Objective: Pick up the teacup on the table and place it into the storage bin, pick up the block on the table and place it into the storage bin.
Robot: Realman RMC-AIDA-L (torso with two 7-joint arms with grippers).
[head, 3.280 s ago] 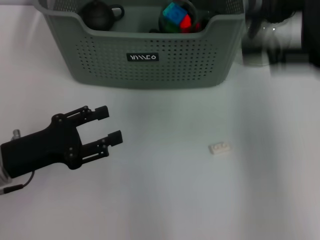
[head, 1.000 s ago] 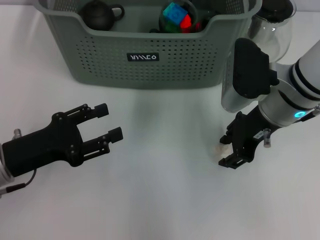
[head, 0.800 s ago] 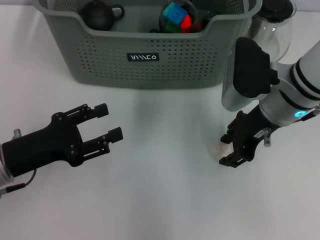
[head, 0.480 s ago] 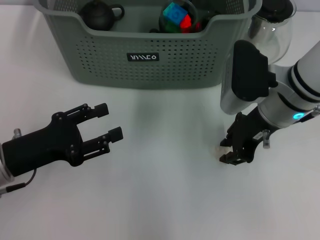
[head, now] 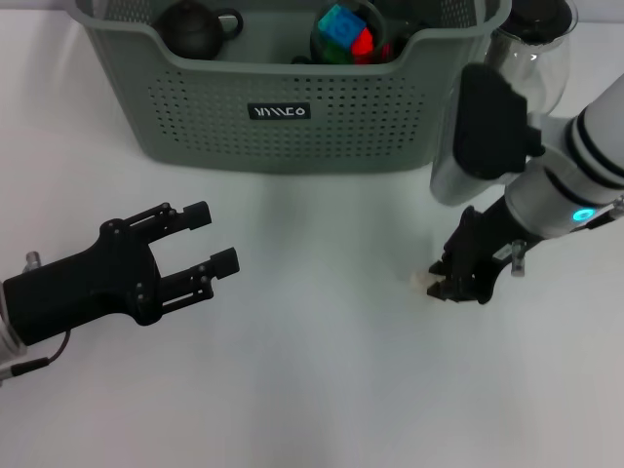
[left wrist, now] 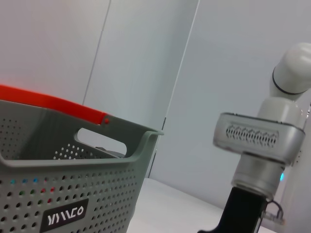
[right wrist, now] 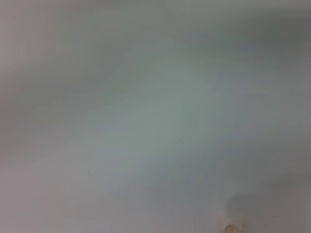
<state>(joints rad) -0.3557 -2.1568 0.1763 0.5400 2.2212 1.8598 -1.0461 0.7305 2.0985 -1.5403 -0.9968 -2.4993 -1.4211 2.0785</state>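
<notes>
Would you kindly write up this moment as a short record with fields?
surface: white table
storage bin: at the far edge, holding a dark teapot and colourful blocks
block: small, pale, on the table
right gripper: down at the block, which shows at its tip
left gripper: jaws open, empty, apart from the block
glass pitcher: beside the bin, behind the right arm
</notes>
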